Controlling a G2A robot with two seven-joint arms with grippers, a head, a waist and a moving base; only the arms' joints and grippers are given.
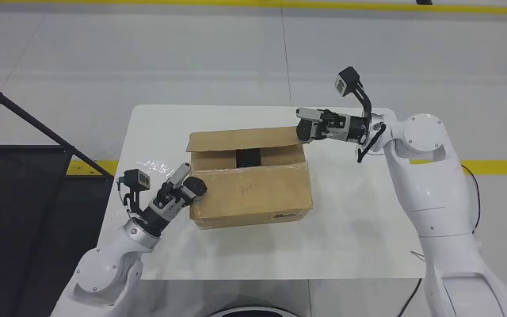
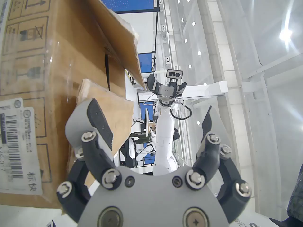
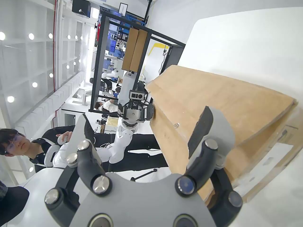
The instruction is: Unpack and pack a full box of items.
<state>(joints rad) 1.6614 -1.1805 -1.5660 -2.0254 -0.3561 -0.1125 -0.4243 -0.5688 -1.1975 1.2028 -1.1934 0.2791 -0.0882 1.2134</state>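
A brown cardboard box (image 1: 249, 186) lies in the middle of the white table (image 1: 356, 238). Its two long top flaps are nearly shut, with a dark gap (image 1: 252, 157) between them. My left gripper (image 1: 192, 189) is at the box's left end; in the left wrist view this gripper (image 2: 153, 124) is open, one finger (image 2: 99, 121) against the near long flap of the box (image 2: 47, 60). My right gripper (image 1: 305, 131) is at the far right corner. It (image 3: 145, 128) is open too, one finger (image 3: 208, 128) over the box's flap (image 3: 213, 109).
Bare table top lies to the right of the box and in front of it. A dark mat and a black frame (image 1: 32, 198) stand on the floor left of the table. The table's near edge (image 1: 277, 279) runs close to the left arm.
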